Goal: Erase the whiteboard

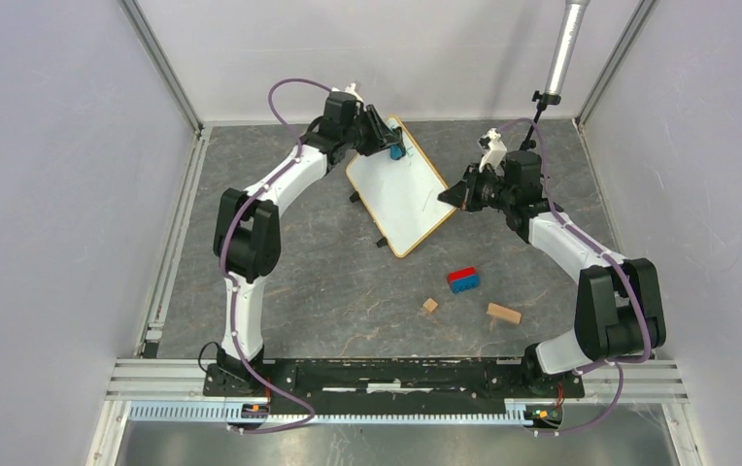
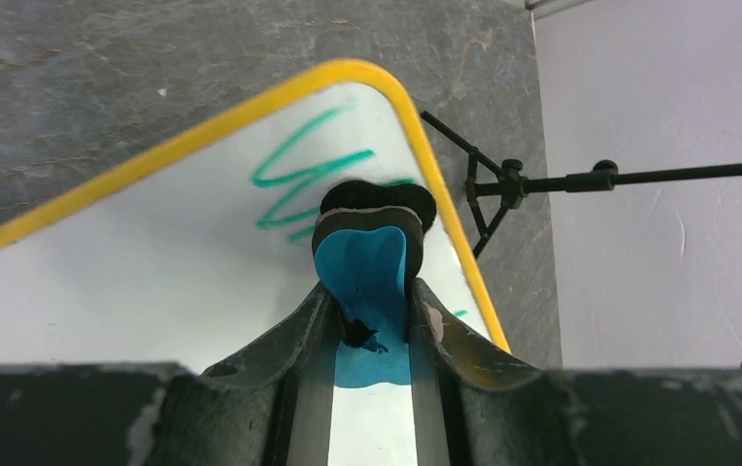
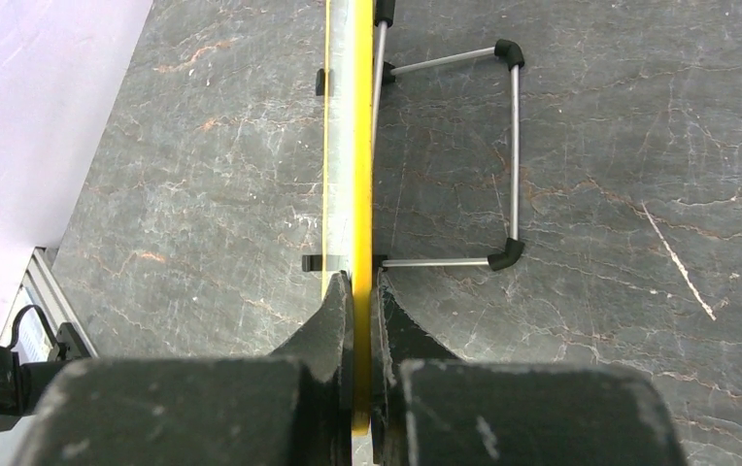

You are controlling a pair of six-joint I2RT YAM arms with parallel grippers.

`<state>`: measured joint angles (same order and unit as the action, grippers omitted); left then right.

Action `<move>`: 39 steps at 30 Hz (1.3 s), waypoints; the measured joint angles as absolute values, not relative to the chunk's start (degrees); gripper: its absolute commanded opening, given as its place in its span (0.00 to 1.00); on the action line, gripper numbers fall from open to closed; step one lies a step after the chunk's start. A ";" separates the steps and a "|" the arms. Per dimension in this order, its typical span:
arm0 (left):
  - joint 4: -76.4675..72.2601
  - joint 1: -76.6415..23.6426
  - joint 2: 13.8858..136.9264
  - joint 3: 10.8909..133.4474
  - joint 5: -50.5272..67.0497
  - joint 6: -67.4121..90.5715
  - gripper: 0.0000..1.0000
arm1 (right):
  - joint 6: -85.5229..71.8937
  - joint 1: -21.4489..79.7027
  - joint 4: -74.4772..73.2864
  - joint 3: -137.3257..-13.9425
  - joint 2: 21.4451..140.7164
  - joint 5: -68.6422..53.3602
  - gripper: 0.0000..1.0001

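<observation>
Whiteboard [image 1: 401, 194] is sitting at the far middle of the table [image 1: 309, 282], leaning back on its wire stand [image 3: 511, 146], right between the two arms. The frame is looking yellowish in the wrist views.

The left gripper [image 1: 393, 148] is clenching a blue eraser [image 2: 367, 262] with a black pad. The pad is pressing on the board's face near the far top corner, right at the edge of the green scribble [image 2: 299, 175]. Part of the scribble is hiding behind the eraser, so I can't tell how far it goes.

The right gripper [image 3: 360, 283] is clamping down on the board's right edge, one finger on each side of the frame, with the stand's black feet poking out just ahead of it.

Other stuff lying around: a red and blue block [image 1: 462, 280], a small wooden cube [image 1: 429, 305] and a longer wooden block [image 1: 503, 313], all sitting nearer the arm bases and well apart from the board. A silver pole on a thin black stand [image 1: 561, 53] is hanging out at the far right corner, close behind the right arm. Nothing is blocking the board's face except the eraser itself and the grippers.
</observation>
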<state>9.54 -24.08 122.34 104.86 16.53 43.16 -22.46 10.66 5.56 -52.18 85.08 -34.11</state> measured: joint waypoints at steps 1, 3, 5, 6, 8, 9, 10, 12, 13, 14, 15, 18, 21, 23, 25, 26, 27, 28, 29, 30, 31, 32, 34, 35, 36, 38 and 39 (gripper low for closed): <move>9.52 -24.45 122.34 104.95 16.51 43.16 0.29 | -22.46 10.68 5.54 -52.18 85.08 -33.98 0.00; 9.04 -25.65 122.30 104.84 16.03 43.13 0.26 | -22.61 10.70 5.39 -52.18 85.08 -33.61 0.00; 7.60 -27.00 121.91 103.48 15.49 43.35 0.23 | -22.92 10.70 5.06 -52.18 85.08 -33.01 0.00; 6.94 -27.55 121.54 102.52 15.44 43.68 0.23 | -23.00 10.70 4.97 -52.18 85.08 -32.73 0.00; 4.73 -28.58 120.40 99.31 15.29 44.84 0.23 | -23.31 10.70 4.71 -52.18 85.08 -32.29 0.00; 3.66 -28.93 119.87 97.80 15.27 45.36 0.23 | -23.44 10.70 4.62 -52.18 85.08 -32.05 0.00; 2.74 -29.10 119.50 96.55 15.14 45.56 0.23 | -23.59 10.70 4.58 -52.18 85.08 -31.88 0.00; 1.72 -28.97 119.31 95.77 15.07 45.60 0.22 | -23.79 10.70 4.47 -52.18 85.08 -31.81 0.00; 1.61 -28.73 119.31 95.74 15.07 45.60 0.20 | -23.79 10.72 4.47 -52.18 85.08 -31.79 0.00; 1.56 -28.16 119.31 95.74 15.25 45.60 0.20 | -23.79 10.72 4.54 -52.18 85.06 -31.77 0.00; 1.63 -27.79 119.31 95.77 15.33 45.60 0.20 | -23.77 10.76 4.64 -52.18 85.08 -31.75 0.00; 3.51 -26.37 120.05 97.51 14.87 45.15 0.20 | -23.73 11.11 5.13 -52.18 85.03 -31.51 0.00; 6.17 -24.67 122.87 102.72 13.45 44.29 0.19 | -23.73 11.88 5.74 -52.18 84.88 -30.30 0.00; 7.18 -23.70 124.73 105.41 12.97 43.57 0.18 | -23.73 12.12 5.82 -52.18 84.84 -29.76 0.00; 7.51 -23.03 125.97 106.63 12.47 43.42 0.18 | -23.75 12.21 5.85 -52.18 84.82 -29.45 0.00; 7.57 -22.81 126.21 106.67 12.34 43.42 0.18 | -23.77 12.23 5.82 -52.18 84.82 -29.39 0.00; 7.68 -22.65 126.37 106.67 12.19 43.42 0.18 | -23.77 12.23 5.80 -52.18 84.82 -29.30 0.00; 7.70 -22.57 126.45 106.65 12.14 43.42 0.18 | -23.77 12.23 5.80 -52.18 84.82 -29.28 0.00; 7.68 -22.61 126.45 106.61 12.01 43.40 0.18 | -23.77 12.23 5.80 -52.18 84.82 -29.28 0.00; 7.62 -22.81 126.39 106.50 11.81 43.18 0.18 | -23.77 12.23 5.74 -52.18 84.82 -29.28 0.00; 7.51 -23.05 126.23 106.26 11.42 43.07 0.18 | -23.77 12.23 5.76 -52.18 84.82 -29.26 0.00; 7.16 -23.33 125.95 105.75 10.92 42.98 0.18 | -23.77 12.23 5.69 -52.18 84.82 -29.26 0.00; 6.81 -24.05 124.77 103.81 10.07 42.50 0.18 | -23.79 12.23 5.58 -52.18 84.82 -29.26 0.00; 6.85 -24.60 124.03 102.83 9.56 42.15 0.18 | -23.79 12.23 5.58 -52.18 84.82 -29.26 0.00; 6.96 -25.06 123.46 102.21 9.21 41.78 0.17 | -23.79 12.23 5.58 -52.18 84.82 -29.26 0.00; 7.05 -26.46 122.08 100.84 8.78 41.04 0.17 | -23.79 12.23 5.56 -52.18 84.82 -29.26 0.00; 7.11 -27.38 121.32 100.18 8.56 40.86 0.16 | -23.79 12.23 5.54 -52.18 84.82 -29.26 0.00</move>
